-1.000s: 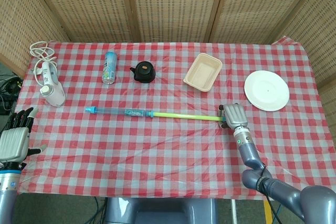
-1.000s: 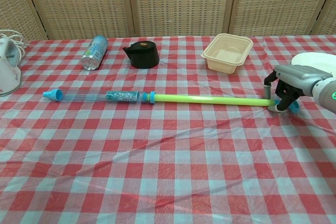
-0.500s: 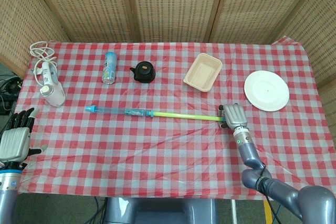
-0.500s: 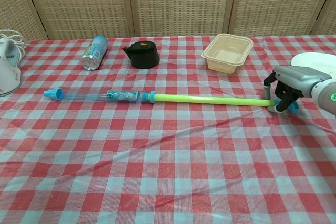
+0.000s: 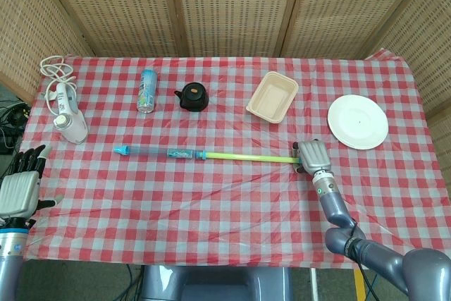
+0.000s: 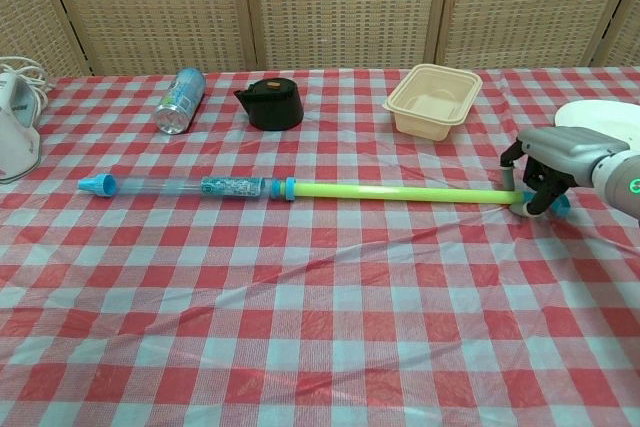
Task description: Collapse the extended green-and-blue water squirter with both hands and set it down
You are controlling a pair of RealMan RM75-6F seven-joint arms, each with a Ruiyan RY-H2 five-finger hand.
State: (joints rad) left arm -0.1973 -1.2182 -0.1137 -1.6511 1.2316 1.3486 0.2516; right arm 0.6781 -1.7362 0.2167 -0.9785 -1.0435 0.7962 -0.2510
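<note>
The water squirter [image 5: 211, 154] lies extended across the checked tablecloth, its blue nozzle to the left, a clear-blue barrel, then a long green rod [image 6: 400, 192] running right. My right hand [image 5: 313, 154] grips the handle end of the rod, and in the chest view the right hand [image 6: 555, 157] has its fingers curled down around the blue end piece. My left hand [image 5: 21, 185] hovers off the table's left front corner, fingers spread, holding nothing. It is far from the nozzle [image 6: 97, 184] and does not show in the chest view.
Along the back stand a white iron [image 5: 67, 114] with its cord, a lying can [image 5: 146, 90], a black pot [image 5: 193, 96], a beige tray [image 5: 272, 96] and a white plate [image 5: 358, 122]. The plate [image 6: 600, 117] lies just behind my right hand.
The squirter's barrel end has shifted slightly to the left and toward the front. Both hands stay about where they were.
</note>
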